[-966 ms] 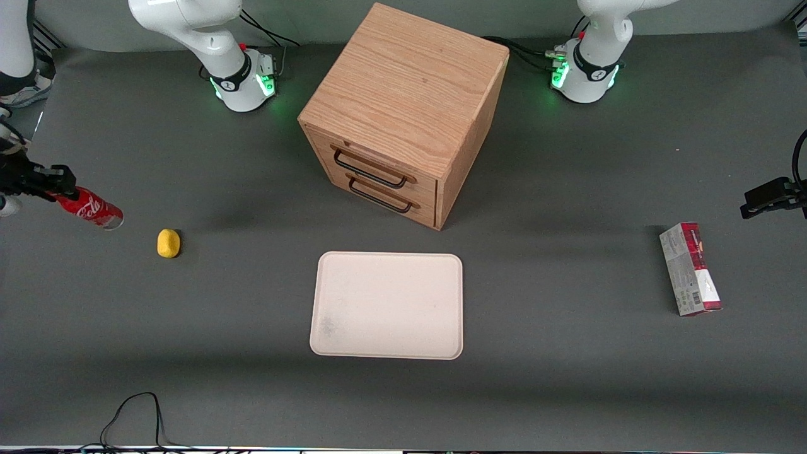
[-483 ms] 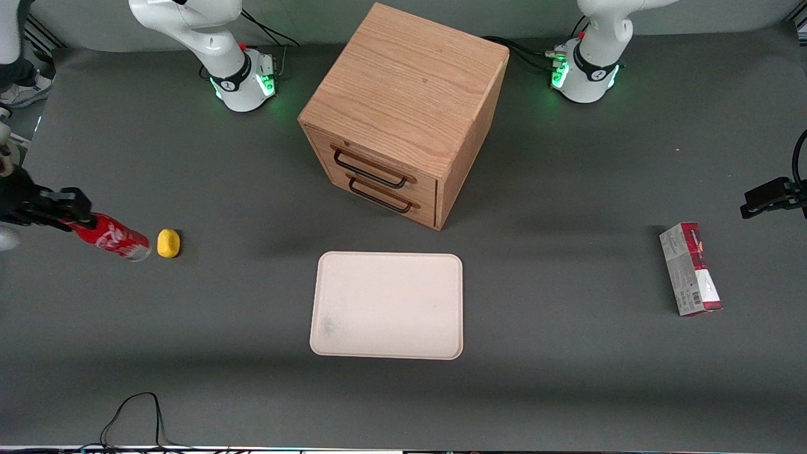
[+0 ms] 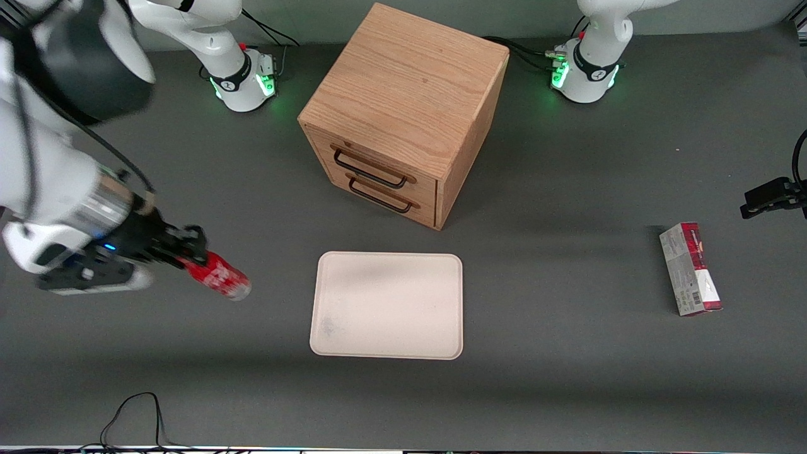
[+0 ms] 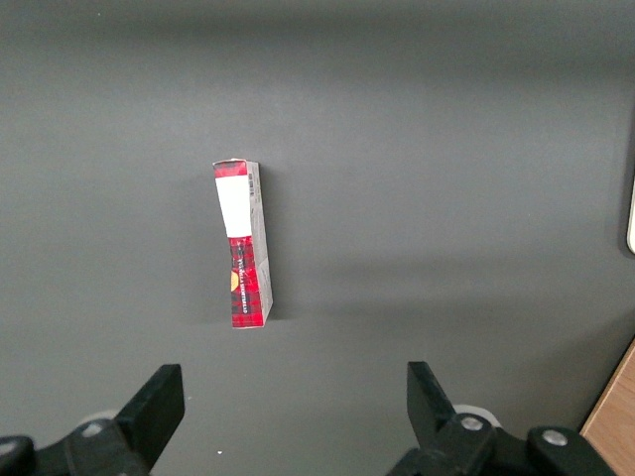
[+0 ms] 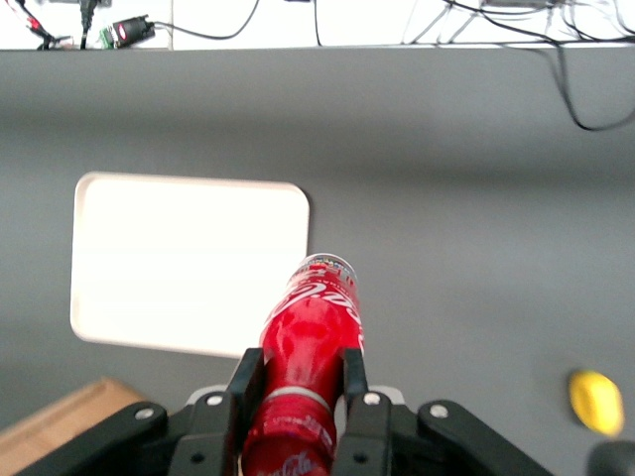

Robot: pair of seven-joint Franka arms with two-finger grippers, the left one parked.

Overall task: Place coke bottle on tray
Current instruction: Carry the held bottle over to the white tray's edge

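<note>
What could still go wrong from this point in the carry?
The gripper holds the coke bottle near its cap end, body jutting out tilted, so it might swing or slip. The bottle is not yet over the tray; an early release would drop it on the table. Released tilted, it may roll off the low rim.

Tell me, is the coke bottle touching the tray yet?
Apart. The front view shows the coke bottle, held in the end effector, short of the tray toward the working arm's end, with bare grey table between the bottle's base and the tray's rim.
</note>
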